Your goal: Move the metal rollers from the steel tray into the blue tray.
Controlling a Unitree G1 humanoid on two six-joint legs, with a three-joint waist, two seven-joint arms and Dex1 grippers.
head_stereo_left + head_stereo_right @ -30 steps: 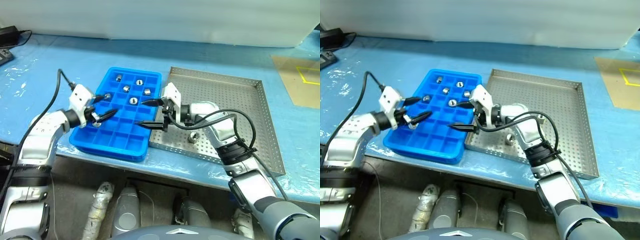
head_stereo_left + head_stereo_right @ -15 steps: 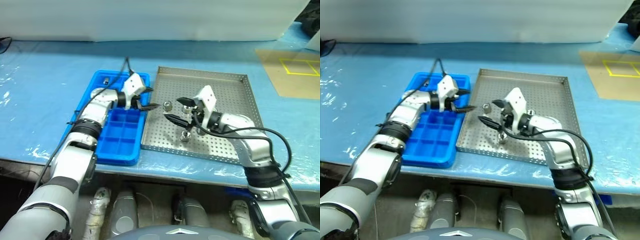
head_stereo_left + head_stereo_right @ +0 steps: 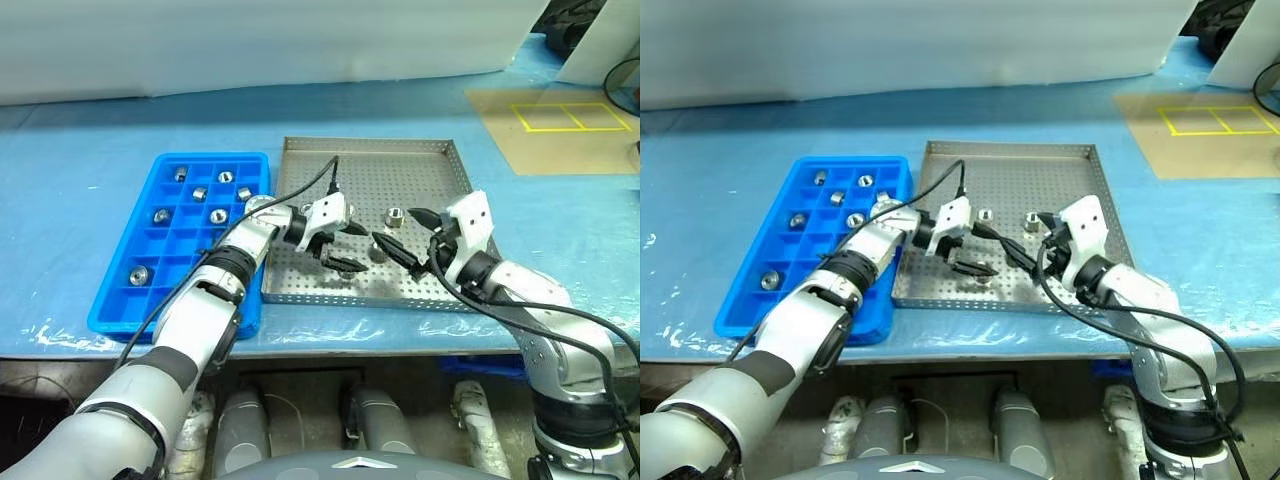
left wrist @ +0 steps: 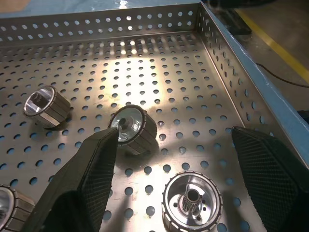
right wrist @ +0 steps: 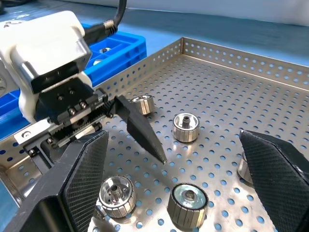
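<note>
1. Blue-covered counter (image 3: 80,140), steel tray (image 3: 455,165) beside blue tray (image 3: 110,300).
2. Left tool (image 3: 345,245) spread wide, empty, low over metal rollers (image 4: 133,128) in steel tray.
3. Right tool (image 3: 405,235) wide open, empty, close by.
4. Several rollers sitting in blue compartments.

Head views: high, looking forward and down over the whole steel tray (image 3: 455,170) and blue tray (image 3: 110,295). Wrist views: low, close over the steel tray floor, facing each other, sharing the rollers (image 5: 186,126) there.

Blue-covered table (image 3: 90,120) with blue tray (image 3: 112,290) beside steel tray (image 3: 455,170)
</note>
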